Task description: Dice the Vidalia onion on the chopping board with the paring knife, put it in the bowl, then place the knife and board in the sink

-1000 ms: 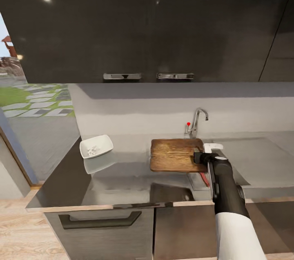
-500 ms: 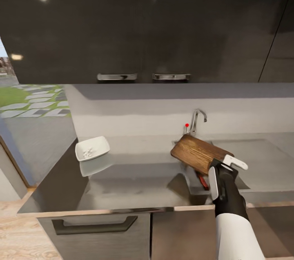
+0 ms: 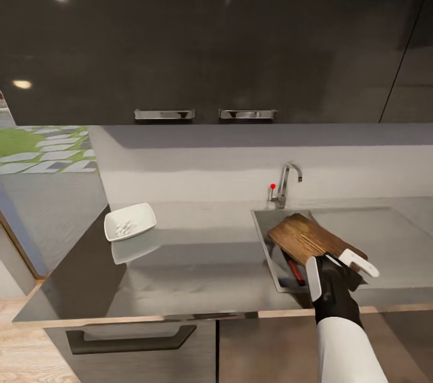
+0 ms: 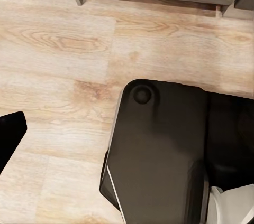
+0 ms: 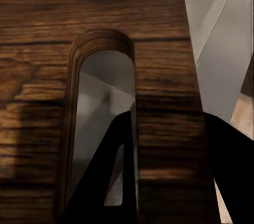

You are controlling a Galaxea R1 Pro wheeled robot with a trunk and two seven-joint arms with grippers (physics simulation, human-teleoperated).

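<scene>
Step in hand: lowering the dark brown wooden rectangular chopping board (image 3: 311, 239) into the grey steel rectangular sink (image 3: 264, 232); judged from the layout, this is the last placement left.
Where the board is: tilted over the basin, its far corner toward the curved chrome tap with the red knob (image 3: 283, 184), its near end held up at the front rim.
Right claw (image 3: 343, 266): pinching the board at its slotted end, one white finger (image 3: 359, 262) lying on top of the wood. In the right wrist view the wood grain (image 5: 159, 65) and the slot hole (image 5: 100, 129) sit right against the camera, with dark finger shapes behind the slot.
Paring knife (image 3: 295, 272): its dark reddish handle shows down in the basin under the raised board, so that item looks already placed.
Bowl (image 3: 129, 222): white shallow square bowl, well apart to the left on the long smooth grey tabletop (image 3: 198, 263), holding small pale pieces.
Doing it well: sink the far edge first, keep the tilt, and ease down so the board slides inside the basin walls rather than bridging the rim; let go only once the wood rests on steel. It will probably settle over the knife, so a slow descent is wise.
Right arm pose: forearm reaching forward from the lower edge of the head view, wrist bent over the front rim of the basin.
Left claw: cannot tell its state; the left wrist view looks down on pale wooden flooring (image 4: 58, 44) and a dark robot part.
</scene>
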